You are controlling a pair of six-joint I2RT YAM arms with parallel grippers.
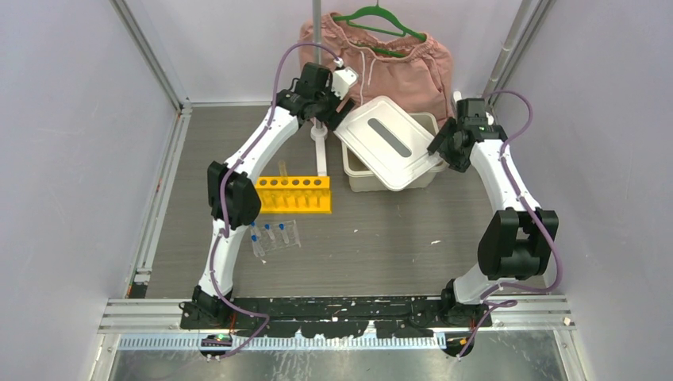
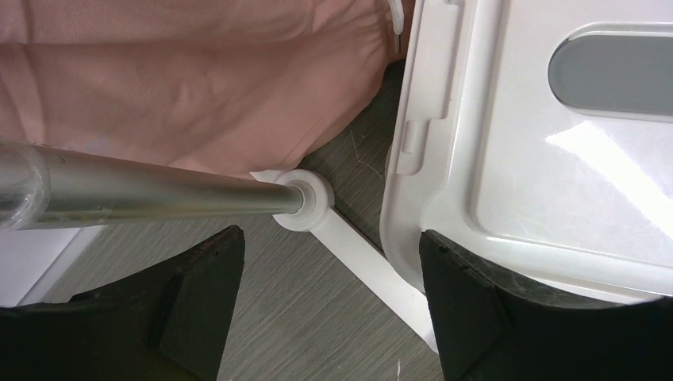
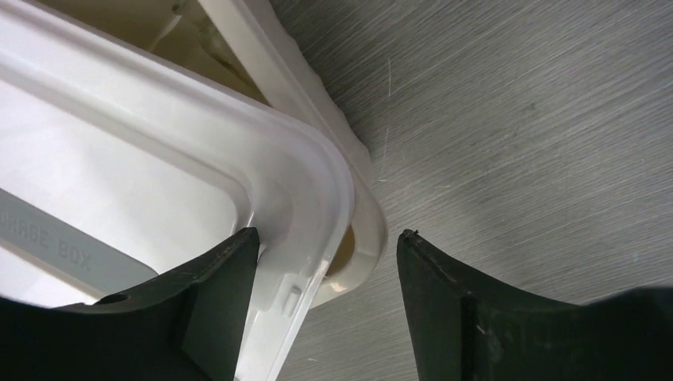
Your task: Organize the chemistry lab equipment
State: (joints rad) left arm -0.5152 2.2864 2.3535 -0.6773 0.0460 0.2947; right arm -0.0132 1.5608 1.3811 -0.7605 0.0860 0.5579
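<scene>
Your bin's lid sits skewed, with a gripper at each end.
Well left of the cream bin (image 1: 355, 176), the clear tray (image 1: 295, 238) holds four blue-capped tubes (image 1: 268, 232) lying flat. The yellow rack (image 1: 292, 194) stands closer to the bin's left side. The white lid (image 1: 373, 131) with its grey slot lies askew over the bin, hiding what's inside. Your left gripper (image 2: 329, 238) gapes wide at the lid's left corner, gripping nothing. Your right gripper (image 3: 327, 234) straddles the right corner with its jaws apart, not clamped.
</scene>
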